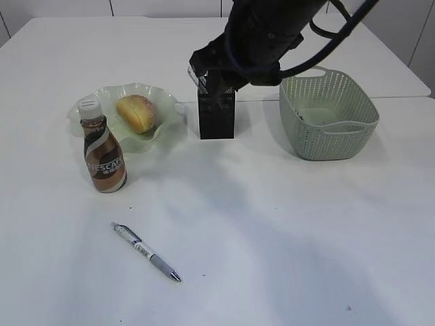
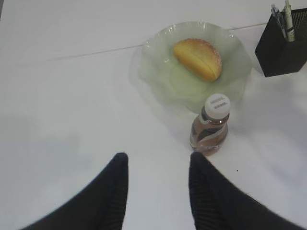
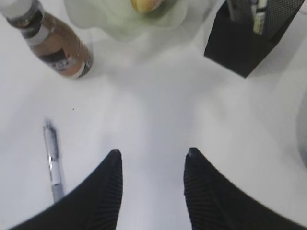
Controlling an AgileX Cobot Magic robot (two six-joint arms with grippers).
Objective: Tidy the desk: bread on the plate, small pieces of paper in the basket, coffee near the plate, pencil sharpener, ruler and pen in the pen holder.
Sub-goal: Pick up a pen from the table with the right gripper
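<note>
The bread [image 1: 136,113] lies in the wavy green plate [image 1: 166,123], and the coffee bottle [image 1: 103,153] stands upright just in front of the plate. The pen [image 1: 145,251] lies alone on the desk [image 1: 272,231] near the front. The black mesh pen holder [image 1: 217,114] holds slim items, one of them a pale marked strip, the ruler [image 2: 289,19]. My right arm [image 1: 262,34] hangs over the holder. My right gripper [image 3: 153,152] is open and empty, high above bare desk right of the pen [image 3: 53,160]. My left gripper [image 2: 158,155] is open and empty, short of the coffee [image 2: 211,125]. The pencil sharpener and small pieces of paper are hidden.
The sage-green basket [image 1: 353,129] stands to the right of the pen holder, with something pale low inside it. A seam between two tabletops runs behind the plate and basket.
</note>
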